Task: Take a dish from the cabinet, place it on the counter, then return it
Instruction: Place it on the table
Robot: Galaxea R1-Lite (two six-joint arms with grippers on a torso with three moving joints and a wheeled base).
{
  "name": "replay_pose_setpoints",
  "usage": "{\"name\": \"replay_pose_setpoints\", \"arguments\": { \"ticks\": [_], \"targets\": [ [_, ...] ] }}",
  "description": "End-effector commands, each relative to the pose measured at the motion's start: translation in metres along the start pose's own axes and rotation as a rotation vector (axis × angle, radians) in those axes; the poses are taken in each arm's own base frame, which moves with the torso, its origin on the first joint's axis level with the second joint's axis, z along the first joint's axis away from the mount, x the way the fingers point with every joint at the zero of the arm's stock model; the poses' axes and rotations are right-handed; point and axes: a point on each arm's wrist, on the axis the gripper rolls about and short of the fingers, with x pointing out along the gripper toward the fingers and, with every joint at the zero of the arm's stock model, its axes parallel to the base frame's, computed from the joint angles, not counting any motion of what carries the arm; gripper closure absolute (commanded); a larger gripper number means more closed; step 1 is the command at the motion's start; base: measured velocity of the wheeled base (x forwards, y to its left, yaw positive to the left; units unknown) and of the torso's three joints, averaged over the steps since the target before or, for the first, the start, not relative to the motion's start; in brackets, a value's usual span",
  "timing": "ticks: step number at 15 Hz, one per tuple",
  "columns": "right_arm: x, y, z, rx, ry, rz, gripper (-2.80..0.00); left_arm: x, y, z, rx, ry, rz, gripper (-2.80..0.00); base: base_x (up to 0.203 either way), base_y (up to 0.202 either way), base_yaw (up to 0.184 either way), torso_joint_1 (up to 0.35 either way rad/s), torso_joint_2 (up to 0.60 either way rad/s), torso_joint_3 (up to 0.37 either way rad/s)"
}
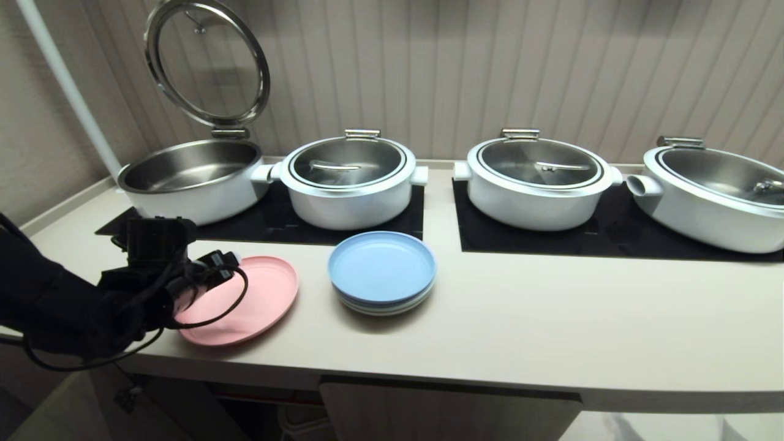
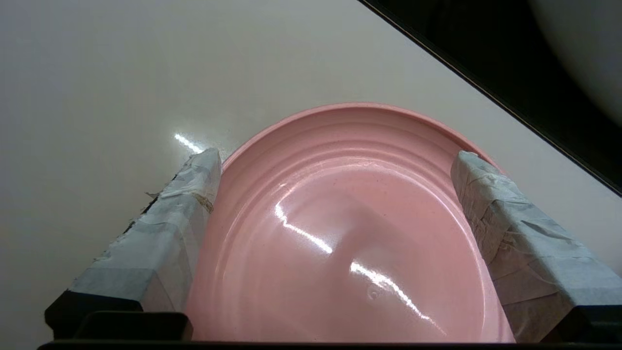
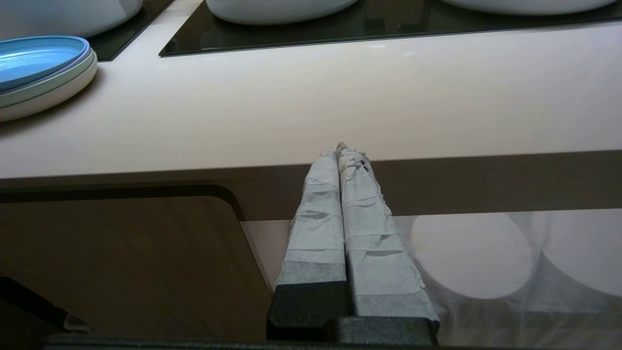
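Observation:
The pink dish (image 1: 260, 297) lies flat on the counter (image 1: 520, 318) near its front left edge. My left gripper (image 1: 215, 274) hovers over the dish's left part, open. In the left wrist view its two taped fingers (image 2: 194, 194) stand wide apart over the dish (image 2: 340, 233), one near each side of the rim, and nothing is pinched between them. My right gripper (image 3: 342, 151) is shut and empty, parked below the counter's front edge, in front of the cabinet (image 3: 121, 253). Only the top of the cabinet door (image 1: 429, 410) shows in the head view.
A stack of plates topped by a blue one (image 1: 381, 269) sits to the right of the dish. Behind stand several white pots on black cooktop panels (image 1: 612, 236); the far left pot (image 1: 190, 177) has its glass lid raised.

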Motion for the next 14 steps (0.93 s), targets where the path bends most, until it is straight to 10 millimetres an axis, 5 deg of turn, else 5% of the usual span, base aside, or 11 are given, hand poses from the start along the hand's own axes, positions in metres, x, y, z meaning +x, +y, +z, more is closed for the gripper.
{"name": "replay_pose_setpoints", "arguments": {
  "ticks": [1,7,14],
  "targets": [
    [0.000,0.000,0.000,0.001,-0.001,0.000,0.00,-0.003,-0.002,0.003,0.021,-0.024,-0.014,-2.80,0.000,0.000,0.000,0.000,0.00,0.000],
    [0.000,0.000,0.000,0.001,0.000,0.000,0.00,-0.019,-0.001,0.011,0.121,-0.132,-0.069,-2.80,0.000,0.000,0.000,0.000,0.00,0.000],
    [0.000,0.000,0.000,0.001,-0.001,0.000,0.00,-0.067,0.012,0.009,0.281,-0.163,-0.275,-2.80,0.000,0.000,0.000,0.000,0.00,0.000]
  ]
}}
